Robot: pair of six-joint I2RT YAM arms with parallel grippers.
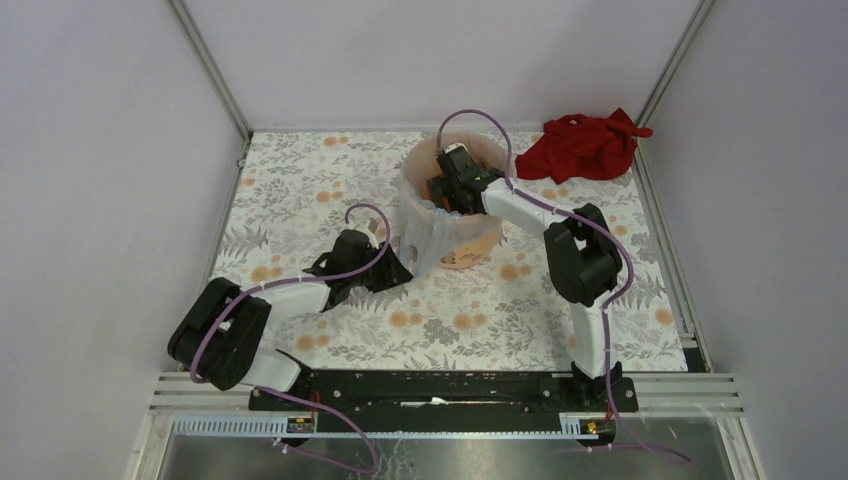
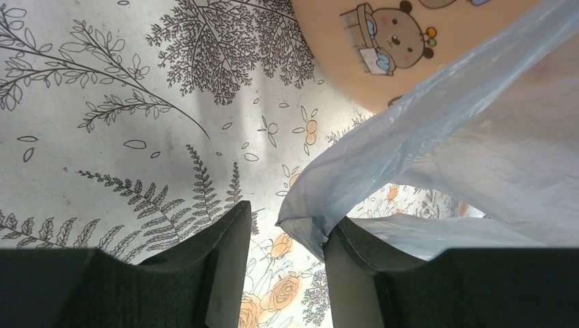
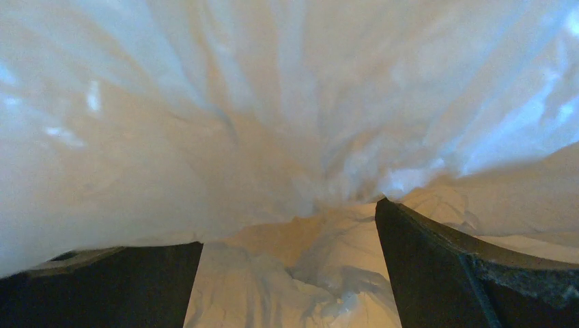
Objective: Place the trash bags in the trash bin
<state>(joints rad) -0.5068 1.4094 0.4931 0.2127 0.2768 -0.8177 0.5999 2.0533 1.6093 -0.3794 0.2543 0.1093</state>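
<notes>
The orange trash bin stands upright at mid table. The pale blue trash bag lines its mouth and hangs down its left outer side. My right gripper reaches down inside the bin, open. In the right wrist view its gripper is wide apart, surrounded by wrinkled film of the bag, nothing pinched. My left gripper sits low at the bin's left foot. In the left wrist view that gripper is open; a corner of the bag rests on the right fingertip. The bin shows its cartoon animal.
A dark red cloth lies crumpled at the back right corner. Pale walls enclose the floral tabletop on three sides, with metal rails along its edges.
</notes>
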